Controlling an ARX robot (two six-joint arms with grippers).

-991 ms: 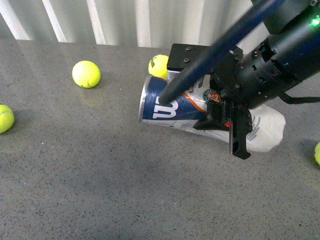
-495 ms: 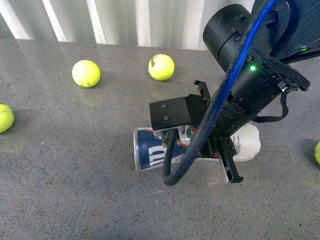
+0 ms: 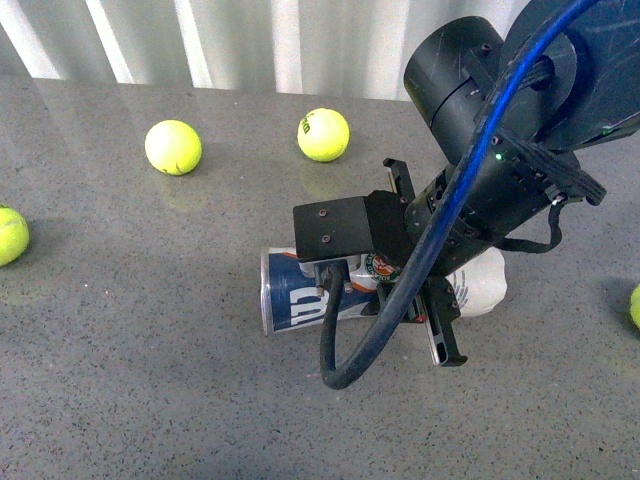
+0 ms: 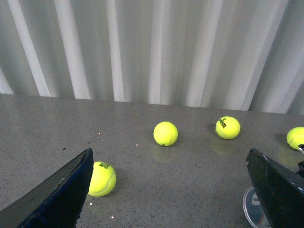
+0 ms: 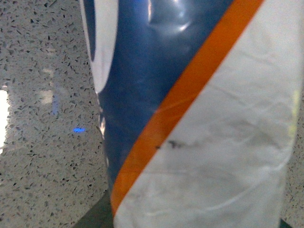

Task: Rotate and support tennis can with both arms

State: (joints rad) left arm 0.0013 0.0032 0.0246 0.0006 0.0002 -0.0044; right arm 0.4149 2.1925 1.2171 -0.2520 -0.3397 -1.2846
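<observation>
Front view: can (image 3: 292, 292) lies left-right mid-frame, my right gripper (image 3: 418, 262) pinching its middle; left wrist view: left gripper (image 4: 168, 190) spread, rim near one finger.

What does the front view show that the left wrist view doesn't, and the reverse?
Front only: the right hand clamped across the tennis can lying on its side, and the blue cable. Left wrist only: the open left hand, holding nothing. Both: the grey table, loose tennis balls and the can's metal rim.

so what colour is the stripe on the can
The stripe is orange; right wrist view.
</observation>
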